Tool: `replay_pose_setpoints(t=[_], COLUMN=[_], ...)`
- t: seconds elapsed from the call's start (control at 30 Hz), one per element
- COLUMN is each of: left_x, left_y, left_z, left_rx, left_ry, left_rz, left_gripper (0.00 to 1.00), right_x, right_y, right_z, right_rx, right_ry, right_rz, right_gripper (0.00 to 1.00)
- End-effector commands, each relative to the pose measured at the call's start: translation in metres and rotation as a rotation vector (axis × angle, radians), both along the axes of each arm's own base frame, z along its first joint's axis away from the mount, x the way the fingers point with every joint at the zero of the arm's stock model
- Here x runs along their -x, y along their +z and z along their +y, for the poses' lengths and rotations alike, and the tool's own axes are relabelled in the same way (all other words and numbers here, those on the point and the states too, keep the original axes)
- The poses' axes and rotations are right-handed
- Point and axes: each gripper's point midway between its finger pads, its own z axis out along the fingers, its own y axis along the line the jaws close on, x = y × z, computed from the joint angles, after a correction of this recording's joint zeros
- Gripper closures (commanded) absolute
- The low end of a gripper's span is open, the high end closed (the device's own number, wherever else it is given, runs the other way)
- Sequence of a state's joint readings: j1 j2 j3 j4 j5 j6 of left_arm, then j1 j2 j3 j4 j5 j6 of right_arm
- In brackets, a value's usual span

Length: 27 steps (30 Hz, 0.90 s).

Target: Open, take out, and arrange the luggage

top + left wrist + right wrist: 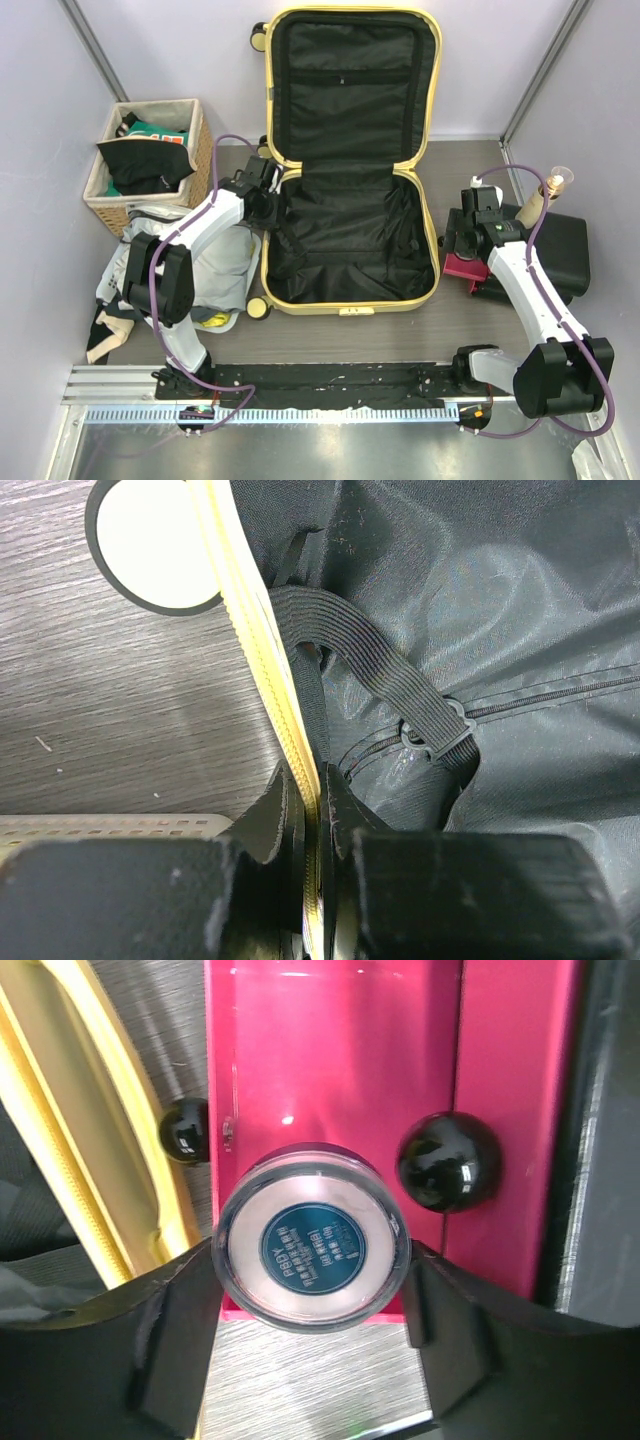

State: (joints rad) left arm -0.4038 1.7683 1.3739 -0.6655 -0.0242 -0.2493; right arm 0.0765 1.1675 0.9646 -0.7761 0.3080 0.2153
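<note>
Pale-yellow hard-shell suitcase [330, 305] lies open on the wood-grain table [480, 320]. Its lid stands up against the back wall, and black fabric lining shows in both halves. The left jaws sit at the suitcase's left rim, near the hinge end. They are drawn narrow and pinch the yellow zippered edge, with one finger outside the shell and the other inside against the lining. Just beyond them a black ribbed elastic strap [360, 645] arches from the rim into the lining. A cream caster wheel with a black tyre [155, 540] shows outside the shell. The right jaws are off the suitcase, just beside its right wall, spread wide around a small round jar with a blue label [312, 1240]. The jar hangs over a glossy magenta box [330, 1050]. Further right lies a black hard case [565, 255], and a woven wicker basket [105, 205] of clothes stands at the far left.
</note>
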Motion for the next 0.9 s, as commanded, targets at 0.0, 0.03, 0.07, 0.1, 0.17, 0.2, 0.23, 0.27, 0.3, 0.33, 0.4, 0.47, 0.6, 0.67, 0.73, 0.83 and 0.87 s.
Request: replay_pose_setpoints(t=[0.0,0.03,0.07,0.1,0.17,0.2,0.23,0.27,0.3,0.33,0.4,0.47,0.6,0.67,0.73,0.83,0.87], left_x=[0.039,0.038,0.039,0.039,0.039,0.039,0.040,0.040,0.039,0.039,0.040,0.040,0.040,0.041,0.041,0.041,0.041], left_y=[-0.017,-0.017,-0.017,-0.017,-0.017,-0.017,-0.018,-0.018,-0.018,-0.018,-0.019,-0.019,-0.018,-0.019,-0.019,-0.019,-0.018], left_z=[-0.031,-0.030,-0.031,-0.031,-0.031,-0.032,-0.032,-0.032,-0.032,-0.032,-0.033,-0.033,-0.033,-0.033,-0.031,-0.031,-0.031], left_rx=[0.038,0.037,0.036,0.036,0.036,0.036,0.036,0.036,0.036,0.035,0.036,0.034,0.034,0.027,0.025,0.023,0.025], left_ry=[-0.189,-0.187,-0.189,-0.191,-0.191,-0.191,-0.193,-0.193,-0.191,-0.192,-0.195,-0.195,-0.197,-0.197,-0.194,-0.194,-0.196], left_rz=[0.124,0.123,0.125,0.125,0.125,0.125,0.127,0.127,0.125,0.126,0.128,0.129,0.128,0.128,0.127,0.128,0.125], left_gripper=[1.00,1.00,1.00,1.00,1.00,1.00,1.00,1.00,1.00,1.00,1.00,1.00,1.00,1.00,1.00,1.00,1.00], right_x=[0.000,-0.001,-0.001,-0.002,-0.003,-0.003,-0.004,-0.005,-0.006,-0.010,-0.017,-0.028,-0.051,-0.061,-0.076,-0.095,-0.100], right_y=[0.008,0.010,0.011,0.012,0.015,0.016,0.019,0.020,0.023,0.029,0.041,0.057,0.073,0.075,0.071,0.060,0.059], right_z=[-0.007,-0.008,-0.008,-0.009,-0.008,-0.007,-0.005,-0.002,0.000,0.008,0.017,0.035,0.057,0.058,0.060,0.052,0.048], right_rx=[0.033,0.035,0.037,0.038,0.035,0.029,0.023,0.014,0.002,-0.034,-0.080,-0.166,-0.274,-0.282,-0.286,-0.247,-0.229], right_ry=[-0.024,-0.026,-0.024,-0.025,-0.020,-0.016,-0.009,0.001,0.007,0.038,0.067,0.113,0.159,0.152,0.150,0.117,0.102], right_rz=[-0.021,-0.027,-0.028,-0.032,-0.039,-0.040,-0.048,-0.053,-0.062,-0.082,-0.126,-0.184,-0.267,-0.284,-0.285,-0.262,-0.263], right_gripper=[0.20,0.18,0.16,0.16,0.14,0.14,0.14,0.14,0.14,0.16,0.18,0.25,0.38,0.46,0.52,0.56,0.56])
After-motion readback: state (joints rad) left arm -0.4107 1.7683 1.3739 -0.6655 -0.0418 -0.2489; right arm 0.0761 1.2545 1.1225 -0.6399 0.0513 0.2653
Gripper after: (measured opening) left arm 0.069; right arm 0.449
